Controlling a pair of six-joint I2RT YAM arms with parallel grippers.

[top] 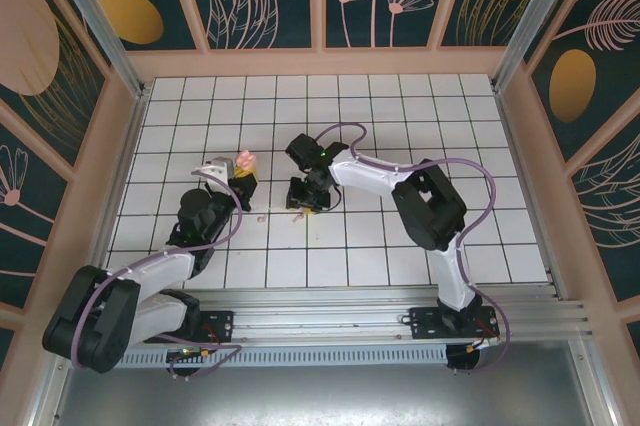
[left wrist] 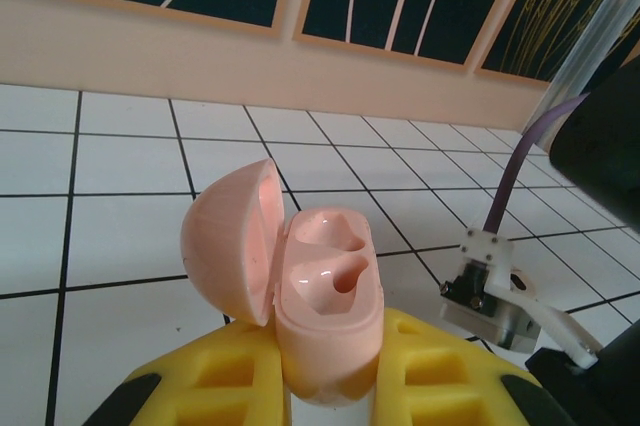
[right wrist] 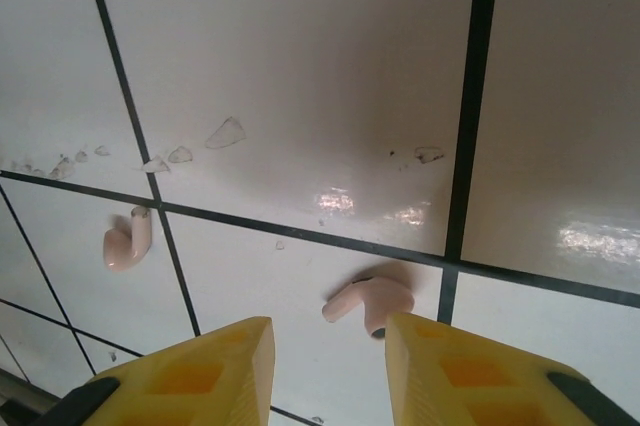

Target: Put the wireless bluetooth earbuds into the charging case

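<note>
Left jaws are clamped on the open case (left wrist: pixel 322 291). Right jaws hang apart over the bench (right wrist: pixel 300 76); one earbud (right wrist: pixel 371 301) lies just ahead of them, the second earbud (right wrist: pixel 127 243) farther to their left.

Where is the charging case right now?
The charging case is clamped between the left fingers, lid open, in the left wrist view; in the top view it is left of the table's centre.

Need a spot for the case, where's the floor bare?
Bare: white tiles along the back wall and at far right. Crowded: mid-floor, where the right gripper hangs over two pale pink earbuds near the open pink case.
</note>
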